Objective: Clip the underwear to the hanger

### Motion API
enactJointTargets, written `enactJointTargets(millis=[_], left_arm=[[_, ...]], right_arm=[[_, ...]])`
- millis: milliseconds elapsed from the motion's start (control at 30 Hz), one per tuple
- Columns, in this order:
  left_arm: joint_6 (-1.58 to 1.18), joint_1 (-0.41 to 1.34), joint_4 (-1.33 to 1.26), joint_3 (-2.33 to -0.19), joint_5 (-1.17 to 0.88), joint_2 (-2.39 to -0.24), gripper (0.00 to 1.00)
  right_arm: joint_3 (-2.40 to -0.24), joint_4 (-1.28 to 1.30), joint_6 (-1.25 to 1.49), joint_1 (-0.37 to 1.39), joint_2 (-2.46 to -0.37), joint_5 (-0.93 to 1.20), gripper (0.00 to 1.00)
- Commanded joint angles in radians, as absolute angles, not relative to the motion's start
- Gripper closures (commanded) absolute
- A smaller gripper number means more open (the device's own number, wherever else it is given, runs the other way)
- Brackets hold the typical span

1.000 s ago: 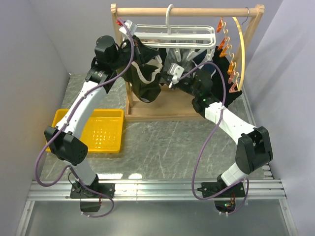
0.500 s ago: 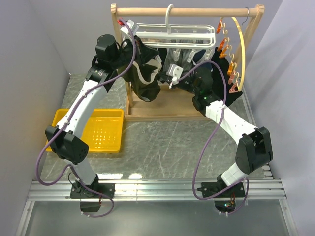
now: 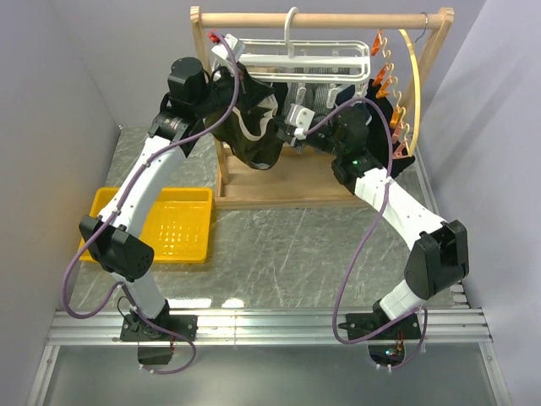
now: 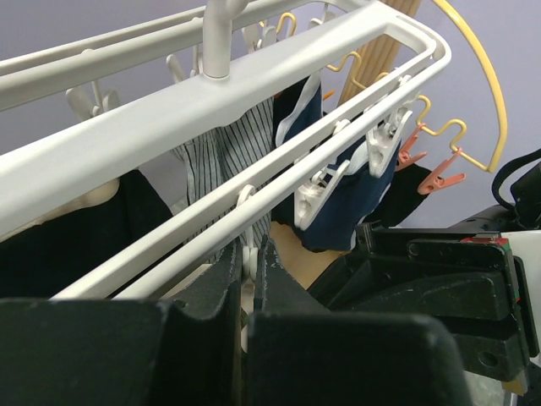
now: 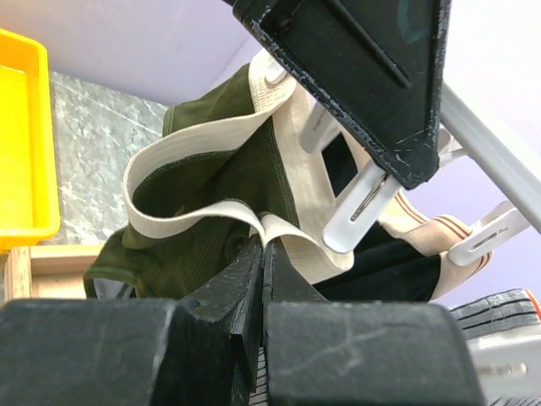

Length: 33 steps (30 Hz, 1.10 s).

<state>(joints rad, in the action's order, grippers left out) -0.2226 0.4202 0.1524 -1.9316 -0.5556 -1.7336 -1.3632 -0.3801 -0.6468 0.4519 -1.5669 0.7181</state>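
Hanging at the upper centre of the overhead view, just under the left end of the white plastic grid-frame drying hanger [image 3: 296, 57]: dark olive-green briefs [image 3: 254, 145] with a wide beige waistband, bunched and drooping in front of the light wooden rack frame [image 3: 321, 19]. Held from two sides.

Pinched on the right by the right end effector [image 5: 264, 245], shut tight on a fold of the beige waistband at the lower centre of the right wrist view. Looping away from that pinch up and to the left of the frame, with the olive cloth gathered behind and beneath the band. Flanked just right of the pinch by a second dangling white clip [image 5: 362, 203], lying against the beige elastic; cannot tell whether clamped onto it.

Met from the upper left of the overhead view by the left end effector [image 4: 247, 254], closed on a white plastic clip [image 4: 246, 203] under the hanger's near rail, with only a sliver of white between the black fingers at the lower centre of the left wrist view. Cannot tell from there whether any cloth sits in that clip.

Further right along the hanger: a striped garment [image 4: 211, 161] and a navy garment [image 4: 355, 190]. Down at the left of the overhead view, well apart from the briefs: a yellow plastic basket [image 3: 169, 222] on the grey marbled table [image 3: 287, 254].
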Motion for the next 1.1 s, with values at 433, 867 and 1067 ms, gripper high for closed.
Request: enactJointTargets(millis=[433, 867, 1067], left_arm=[[-0.149, 0.453, 0.549, -1.885, -0.598, -1.793, 1.00], [-0.064, 0.482, 0.614, -1.910, -0.526, -1.809, 1.00], [-0.038, 0.491, 0.646, -1.924, -0.502, -1.816, 1.00]], right_arm=[[-1.482, -0.281, -0.701, 0.463, -1.594, 0.710, 1.00], [-1.520, -0.241, -0.716, 0.465, -1.615, 0.712, 1.00], [-1.546, -0.225, -0.716, 0.465, -1.624, 0.712, 1.00]])
